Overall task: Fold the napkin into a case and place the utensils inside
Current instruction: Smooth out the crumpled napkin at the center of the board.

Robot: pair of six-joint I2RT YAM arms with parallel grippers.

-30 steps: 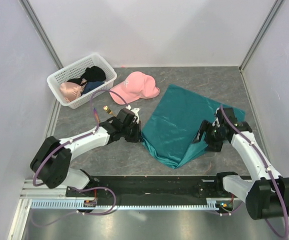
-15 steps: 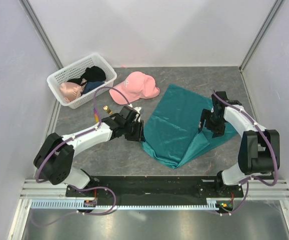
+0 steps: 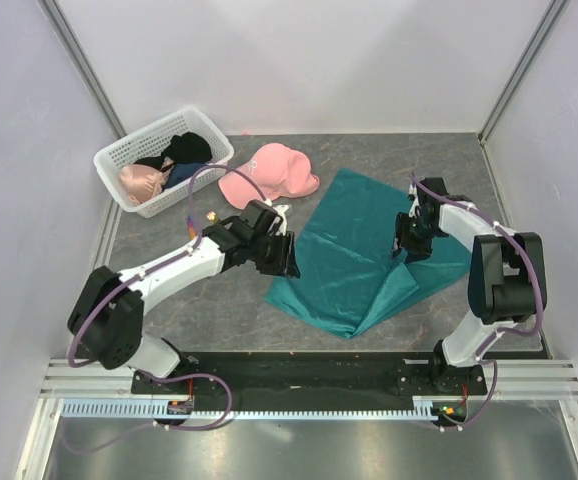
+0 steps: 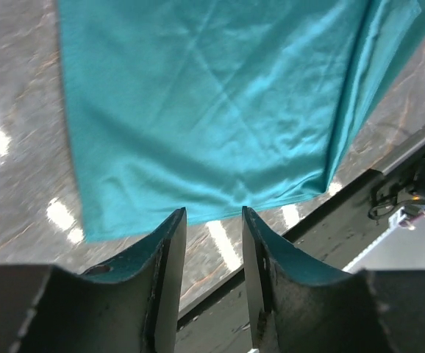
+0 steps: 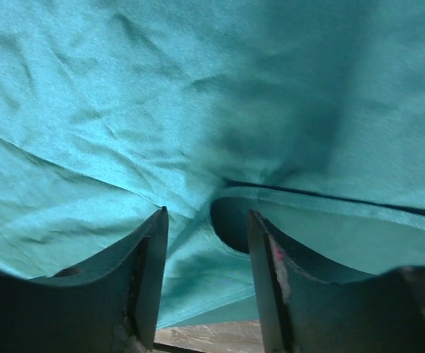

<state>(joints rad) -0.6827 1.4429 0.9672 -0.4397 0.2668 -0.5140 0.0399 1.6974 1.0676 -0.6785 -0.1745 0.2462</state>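
1. My left gripper (image 4: 212, 213) has its jaws apart with nothing between them. The napkin (image 4: 212, 110) has its hem just past the tips, mid-frame in the left wrist view. To fold cleanly, I judge I should drop lower and take that hem squarely before lifting.
2. My right gripper (image 5: 206, 213) is also apart, straddling a raised lip of cloth at lower centre of its view, with nothing pinched as far as I can see. I would close on the lip itself, not the sheet beneath.
3. In the top view the napkin lies centre right, its lower right flap doubled over, so there is no case yet. My grippers sit at its opposite sides, and moving them evenly should keep the crease straight.
4. Only the top view shows a small gold piece, likely the fork (image 3: 210, 215), left of centre, with the cap (image 3: 269, 172) and basket (image 3: 184, 185) at upper left. I cannot find the other utensil. The wrist views show the jaw gaps.
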